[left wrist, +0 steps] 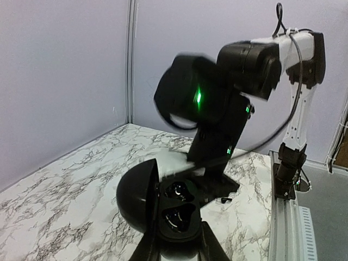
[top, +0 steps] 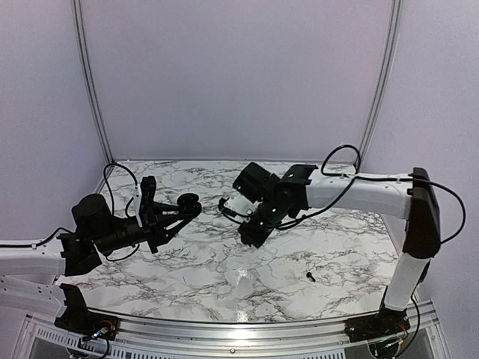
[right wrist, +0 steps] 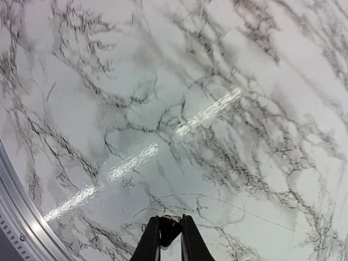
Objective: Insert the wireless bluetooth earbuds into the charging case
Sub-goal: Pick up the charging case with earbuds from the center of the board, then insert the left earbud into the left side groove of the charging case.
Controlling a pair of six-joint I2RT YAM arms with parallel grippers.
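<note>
Stretching beneath both arms, the marble table (top: 187,277) was the largest thing in view. The left gripper (left wrist: 178,251) was clamped on the black charging case (left wrist: 173,215), which it held raised off the marble. The case's domed lid (left wrist: 136,190) was swung open to one side, and two glossy wells faced up. The right gripper (right wrist: 169,242) hovered near the case, its fingers drawn narrow around a tiny black earbud (right wrist: 169,228) that showed only as a dark nub between the tips. A second black earbud (top: 310,277), a small dark speck, lay on the table's right half, well apart from the case.
</note>
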